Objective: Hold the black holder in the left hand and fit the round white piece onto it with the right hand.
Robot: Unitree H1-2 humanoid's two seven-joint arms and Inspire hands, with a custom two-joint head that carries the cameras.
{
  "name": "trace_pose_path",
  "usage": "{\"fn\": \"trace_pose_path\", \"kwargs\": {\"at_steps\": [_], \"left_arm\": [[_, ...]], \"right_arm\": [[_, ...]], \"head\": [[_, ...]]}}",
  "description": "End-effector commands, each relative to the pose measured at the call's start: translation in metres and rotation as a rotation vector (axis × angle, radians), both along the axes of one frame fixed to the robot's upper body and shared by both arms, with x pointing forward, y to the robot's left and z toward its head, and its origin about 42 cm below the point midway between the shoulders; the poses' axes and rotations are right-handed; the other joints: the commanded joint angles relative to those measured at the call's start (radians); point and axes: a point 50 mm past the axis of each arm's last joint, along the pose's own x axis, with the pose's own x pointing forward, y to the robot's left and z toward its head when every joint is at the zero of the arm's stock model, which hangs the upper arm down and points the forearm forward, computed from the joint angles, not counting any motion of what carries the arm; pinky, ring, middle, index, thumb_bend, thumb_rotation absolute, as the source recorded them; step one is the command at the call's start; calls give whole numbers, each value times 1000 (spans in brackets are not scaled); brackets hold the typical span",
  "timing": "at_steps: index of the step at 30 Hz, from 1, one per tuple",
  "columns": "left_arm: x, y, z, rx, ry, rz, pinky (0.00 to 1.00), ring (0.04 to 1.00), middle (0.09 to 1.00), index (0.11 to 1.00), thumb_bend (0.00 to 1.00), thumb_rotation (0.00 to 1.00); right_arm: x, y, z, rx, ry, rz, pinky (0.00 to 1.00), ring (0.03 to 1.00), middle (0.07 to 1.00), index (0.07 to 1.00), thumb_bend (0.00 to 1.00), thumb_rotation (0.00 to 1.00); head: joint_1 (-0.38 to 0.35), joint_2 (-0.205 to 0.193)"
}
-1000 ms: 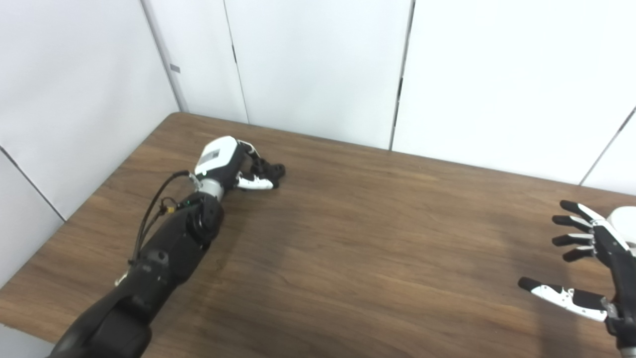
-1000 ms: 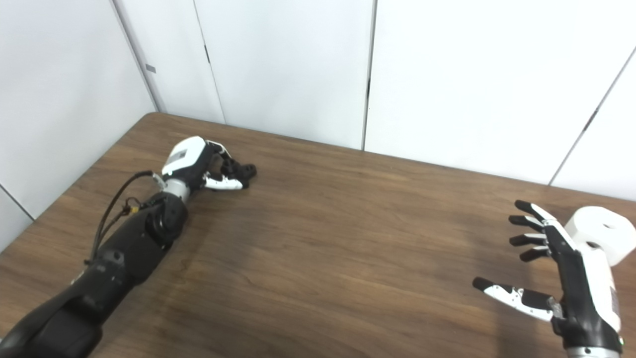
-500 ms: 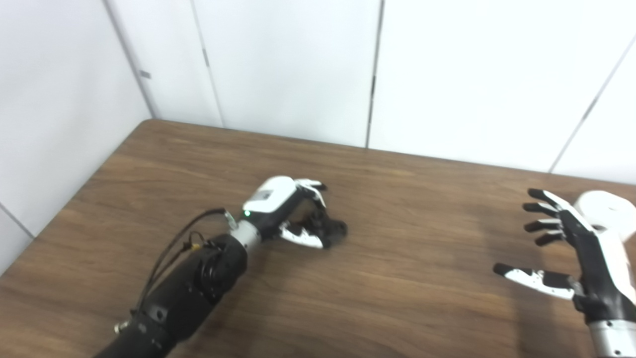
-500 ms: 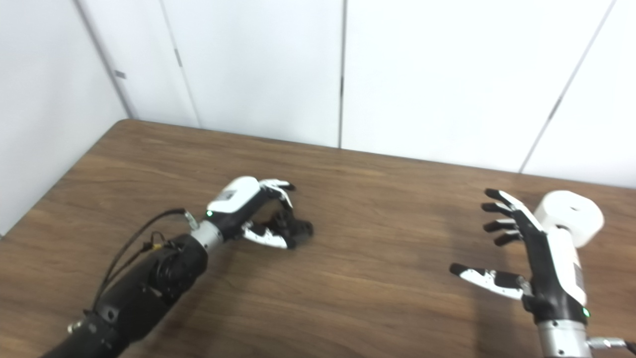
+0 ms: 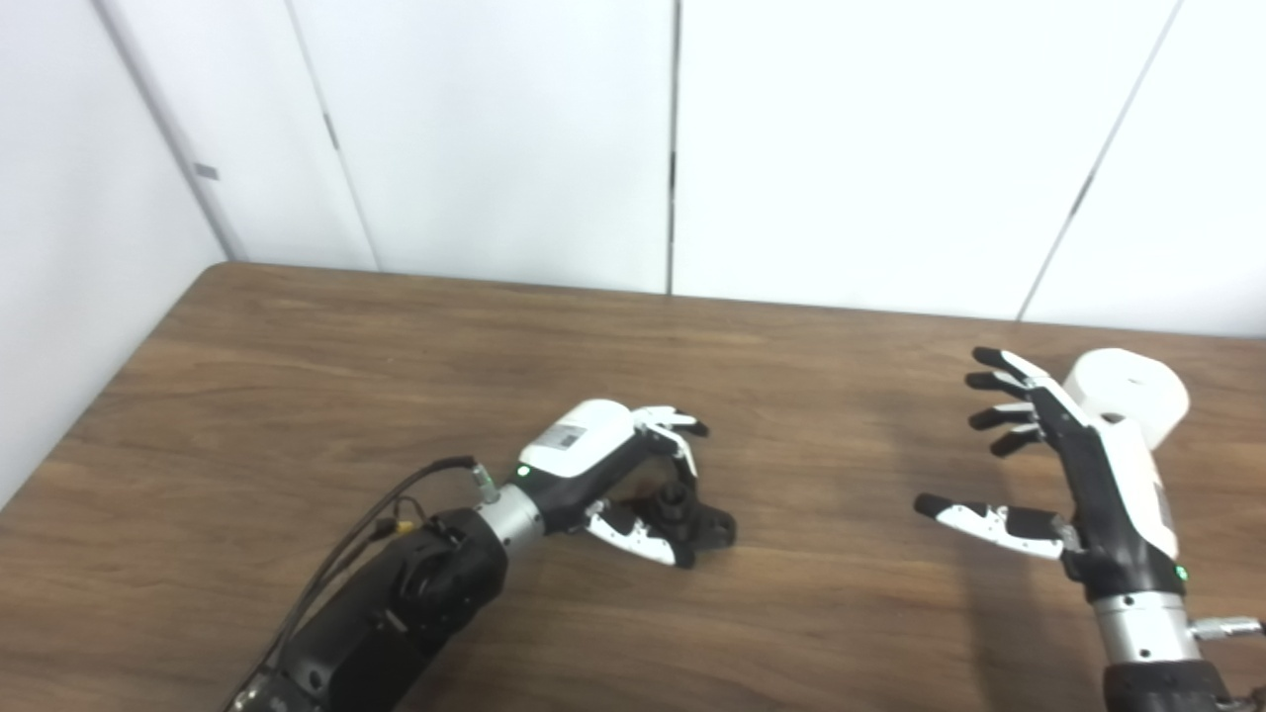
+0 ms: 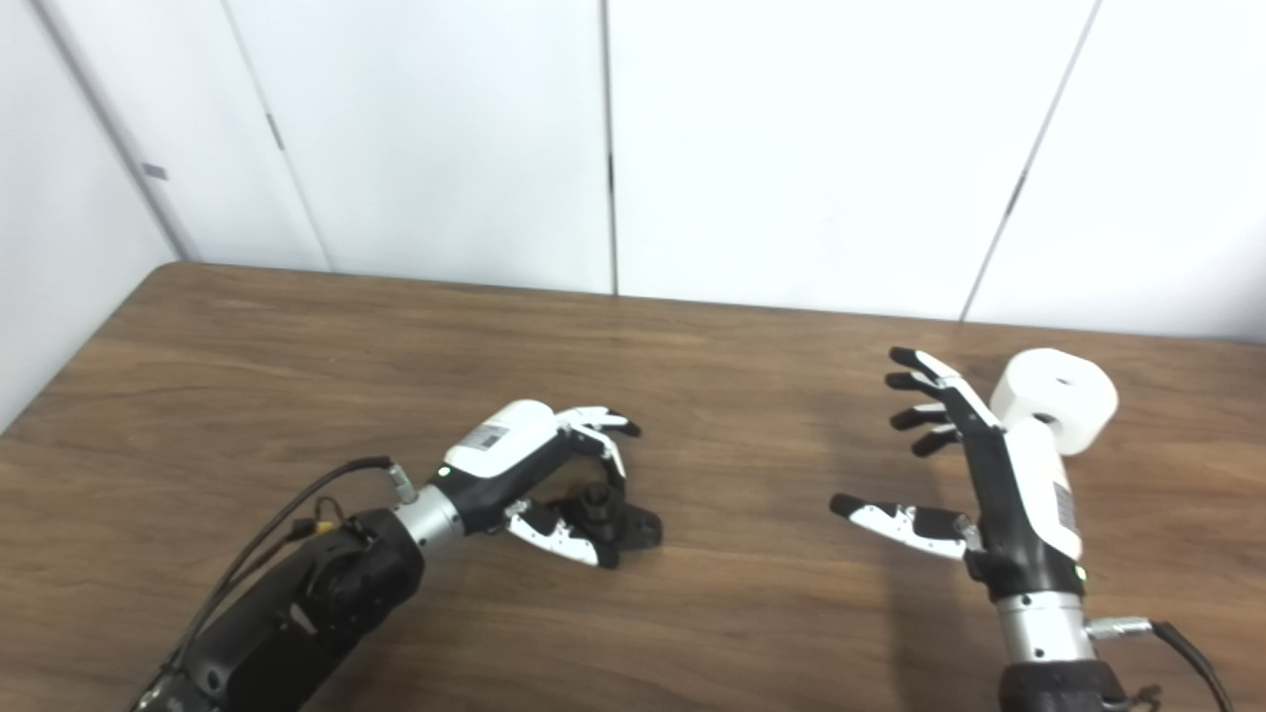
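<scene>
The black holder (image 5: 695, 516) is a small dark piece with a short upright peg, low over the wooden table (image 5: 297, 376) near its middle. My left hand (image 5: 618, 465) is half closed around it, some fingers stretched out above it and thumb at its near side. The round white piece (image 5: 1130, 390), a thick roll with a centre hole, stands at the far right of the table. My right hand (image 5: 1058, 465) hovers just left of it, open with fingers spread and thumb pointing left, apart from the piece.
White wall panels (image 5: 495, 138) rise behind the table's far edge and along its left side. A cable (image 5: 396, 494) loops at my left wrist. Bare wood (image 5: 841, 475) lies between the two hands.
The camera has swung right. Against the table, my left hand has brought the black holder from the far left corner towards the middle and nearer. My right hand stays open beside the white piece.
</scene>
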Motion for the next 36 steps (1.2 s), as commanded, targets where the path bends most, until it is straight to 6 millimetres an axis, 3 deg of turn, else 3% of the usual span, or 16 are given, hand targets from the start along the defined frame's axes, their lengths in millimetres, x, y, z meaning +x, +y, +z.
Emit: {"fn": "trace_pose_path", "kwargs": {"at_steps": [1, 12, 28, 29, 30, 32, 36], "left_arm": [[-9, -24, -19, 68, 53, -125, 753, 905, 867, 486, 523, 68], [-7, -49, -41, 150, 36, -200, 758, 902, 864, 486, 523, 69], [-3, -42, -47, 203, 32, -160, 748, 895, 883, 492, 522, 73], [-2, -42, -45, 211, 34, -156, 741, 893, 885, 554, 798, 152], [-2, -42, -42, 223, 37, -152, 750, 903, 896, 595, 898, 196], [-2, -41, -38, 252, 40, -141, 786, 932, 932, 686, 980, 273], [-2, -36, -30, 311, -4, -108, 796, 945, 962, 776, 1000, 350]], "right_arm": [[4, 7, 19, 2, -90, 9, 485, 619, 756, 841, 614, 141], [4, 15, 24, 6, -104, 4, 479, 609, 754, 841, 601, 147], [2, 18, 28, 17, -96, -5, 473, 610, 764, 848, 613, 152], [3, 18, 28, 16, -96, -6, 475, 610, 763, 848, 613, 153], [3, 17, 28, 14, -96, -7, 475, 610, 763, 849, 612, 152], [3, 17, 28, 11, -95, -8, 477, 610, 762, 849, 612, 151], [4, 18, 29, 10, -96, -5, 478, 613, 762, 848, 611, 156]], "head": [[-6, 2], [-66, 25], [-105, 47], [-104, 47], [-103, 47], [-101, 48], [-95, 53]]}}
